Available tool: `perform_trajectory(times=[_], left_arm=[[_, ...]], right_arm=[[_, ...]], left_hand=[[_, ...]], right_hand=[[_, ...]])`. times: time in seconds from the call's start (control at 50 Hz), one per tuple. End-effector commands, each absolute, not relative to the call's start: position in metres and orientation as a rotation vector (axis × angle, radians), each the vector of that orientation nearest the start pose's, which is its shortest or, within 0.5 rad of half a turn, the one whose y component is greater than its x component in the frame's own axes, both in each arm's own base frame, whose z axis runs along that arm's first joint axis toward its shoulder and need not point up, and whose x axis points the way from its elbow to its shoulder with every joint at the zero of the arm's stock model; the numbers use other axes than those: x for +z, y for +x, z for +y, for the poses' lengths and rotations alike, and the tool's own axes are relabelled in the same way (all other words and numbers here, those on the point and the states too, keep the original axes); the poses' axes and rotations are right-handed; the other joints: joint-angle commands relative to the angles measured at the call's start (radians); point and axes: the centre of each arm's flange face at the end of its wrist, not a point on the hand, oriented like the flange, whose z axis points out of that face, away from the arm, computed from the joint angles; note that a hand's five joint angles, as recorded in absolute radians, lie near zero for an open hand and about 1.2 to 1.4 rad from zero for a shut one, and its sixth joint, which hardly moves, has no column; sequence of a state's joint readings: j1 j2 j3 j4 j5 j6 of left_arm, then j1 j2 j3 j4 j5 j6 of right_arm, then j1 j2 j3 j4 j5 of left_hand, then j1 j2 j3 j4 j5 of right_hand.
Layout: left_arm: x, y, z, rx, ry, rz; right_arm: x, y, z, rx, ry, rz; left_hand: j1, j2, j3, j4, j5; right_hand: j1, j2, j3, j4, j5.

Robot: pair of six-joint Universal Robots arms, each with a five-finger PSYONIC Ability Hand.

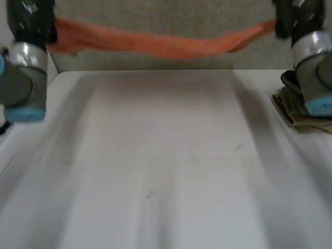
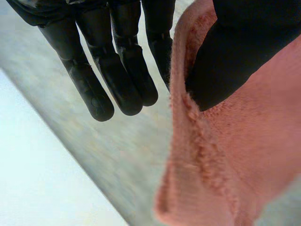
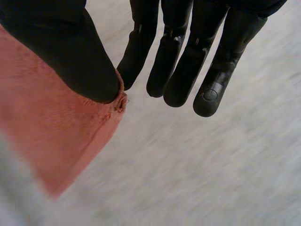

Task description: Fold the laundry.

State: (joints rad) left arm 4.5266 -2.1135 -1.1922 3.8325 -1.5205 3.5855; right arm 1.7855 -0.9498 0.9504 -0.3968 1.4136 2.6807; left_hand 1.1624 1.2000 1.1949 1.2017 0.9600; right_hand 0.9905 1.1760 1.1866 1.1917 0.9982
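Observation:
An orange cloth hangs stretched in a sagging band above the table's far edge, between my two raised hands. My left hand holds its left end. In the left wrist view the thumb pinches the cloth's fuzzy edge against the nearest finger, while the other fingers stay straight. My right hand holds the right end. In the right wrist view its thumb pins a corner of the cloth beside straight fingers.
The white table lies bare below the cloth. At its right edge a stack of folded laundry sits partly behind my right arm, with a dark piece on top. A grey-beige surface rises behind the table.

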Motion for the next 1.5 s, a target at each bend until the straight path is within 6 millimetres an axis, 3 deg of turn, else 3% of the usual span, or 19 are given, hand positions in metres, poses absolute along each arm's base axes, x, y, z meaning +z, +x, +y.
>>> perform_trajectory(times=[0.02, 0.1, 0.2, 0.32, 0.44, 0.46, 0.52, 0.58, 0.66, 0.74, 0.84, 0.98, 1.1, 1.18, 1.22, 1.28, 1.34, 1.4, 1.5], left_arm=[[0.197, -0.229, -0.406, -2.412, 0.768, 1.635], [0.159, -0.233, -0.393, -2.285, 0.906, 1.699], [0.137, -0.223, -0.373, -2.099, 1.028, 1.725], [0.150, -0.198, -0.327, -1.809, 1.180, 1.835], [0.179, -0.175, -0.265, -1.547, 1.269, 2.050], [0.182, -0.169, -0.248, -1.463, 1.285, 2.125], [0.184, -0.162, -0.214, -1.271, 1.391, 2.246], [0.187, -0.163, -0.202, -1.219, 1.471, 2.274], [0.191, -0.169, -0.207, -1.307, 1.515, 2.207], [0.196, -0.174, -0.237, -1.482, 1.410, 2.127], [0.191, -0.199, -0.285, -1.694, 1.280, 2.083], [0.159, -0.205, -0.346, -1.618, 1.069, 2.049], [0.142, -0.217, -0.368, -1.584, 1.010, 2.031], [0.139, -0.224, -0.367, -1.599, 1.028, 2.025], [0.137, -0.229, -0.362, -1.605, 1.042, 2.035], [0.137, -0.236, -0.355, -1.610, 1.069, 2.036], [0.134, -0.239, -0.348, -1.597, 1.092, 2.046], [0.138, -0.238, -0.345, -1.604, 1.090, 2.041], [0.143, -0.235, -0.345, -1.609, 1.076, 2.038]], right_arm=[[0.208, 0.242, -0.419, -2.321, -0.958, 1.994], [0.178, 0.240, -0.408, -2.144, -1.049, 2.145], [0.167, 0.234, -0.387, -1.963, -1.170, 2.271], [0.185, 0.217, -0.342, -1.728, -1.361, 2.406], [0.193, 0.174, -0.284, -1.234, -1.553, 2.613], [0.200, 0.164, -0.263, -1.114, -1.624, 2.623], [0.206, 0.146, -0.246, -1.031, -1.681, 2.645], [0.205, 0.135, -0.247, -1.057, -1.694, 2.674], [0.204, 0.135, -0.258, -1.196, -1.679, 2.678], [0.196, 0.140, -0.283, -1.391, -1.603, 2.659], [0.184, 0.184, -0.326, -1.737, -1.561, 2.483], [0.177, 0.211, -0.381, -2.092, -1.513, 2.340], [0.171, 0.226, -0.415, -2.326, -1.464, 2.218], [0.169, 0.238, -0.409, -2.297, -1.460, 2.218], [0.169, 0.242, -0.398, -2.224, -1.410, 2.263], [0.181, 0.241, -0.386, -2.123, -1.319, 2.316], [0.217, 0.234, -0.355, -1.920, -1.193, 2.386], [0.230, 0.232, -0.324, -1.708, -1.176, 2.417], [0.217, 0.229, -0.286, -1.488, -1.200, 2.415]], left_hand=[[0.234, 0.196, 0.201, 0.195, 0.262], [0.234, 0.196, 0.201, 0.195, 0.262], [0.234, 0.196, 0.201, 0.195, 0.262], [0.234, 0.196, 0.201, 0.195, 0.262], [0.234, 0.196, 0.201, 0.195, 0.262], [0.234, 0.196, 0.201, 0.195, 0.262], [0.234, 0.196, 0.201, 0.195, 0.262], [0.234, 0.196, 0.201, 0.195, 0.262], [0.234, 0.196, 0.201, 0.195, 0.262], [0.234, 0.196, 0.201, 0.195, 0.262], [0.234, 0.196, 0.201, 0.195, 0.262], [0.234, 0.196, 0.201, 0.195, 0.262], [0.234, 0.196, 0.201, 0.195, 0.262], [0.234, 0.196, 0.201, 0.195, 0.262], [0.234, 0.196, 0.201, 0.195, 0.262], [0.234, 0.196, 0.201, 0.195, 0.262], [0.234, 0.196, 0.201, 0.195, 0.262], [0.234, 0.196, 0.201, 0.195, 0.262], [0.234, 0.196, 0.201, 0.195, 0.262]], right_hand=[[0.406, 0.220, 0.210, 0.205, 0.223], [0.406, 0.220, 0.210, 0.205, 0.223], [0.406, 0.220, 0.210, 0.205, 0.223], [0.406, 0.220, 0.210, 0.205, 0.223], [0.406, 0.220, 0.210, 0.205, 0.223], [0.406, 0.220, 0.210, 0.205, 0.223], [0.406, 0.220, 0.210, 0.205, 0.223], [0.406, 0.220, 0.210, 0.205, 0.223], [0.406, 0.220, 0.210, 0.205, 0.223], [0.406, 0.220, 0.210, 0.205, 0.223], [0.406, 0.220, 0.210, 0.205, 0.223], [0.406, 0.220, 0.210, 0.205, 0.223], [0.406, 0.220, 0.210, 0.205, 0.223], [0.299, 0.114, 0.103, 0.098, 0.117], [-0.455, -0.640, -0.651, -0.656, -0.637], [-0.465, -0.651, -0.661, -0.666, -0.647], [-0.486, -0.671, -0.682, -0.687, -0.668], [-0.521, -0.706, -0.717, -0.722, -0.703], [-0.494, -0.680, -0.691, -0.696, -0.677]])
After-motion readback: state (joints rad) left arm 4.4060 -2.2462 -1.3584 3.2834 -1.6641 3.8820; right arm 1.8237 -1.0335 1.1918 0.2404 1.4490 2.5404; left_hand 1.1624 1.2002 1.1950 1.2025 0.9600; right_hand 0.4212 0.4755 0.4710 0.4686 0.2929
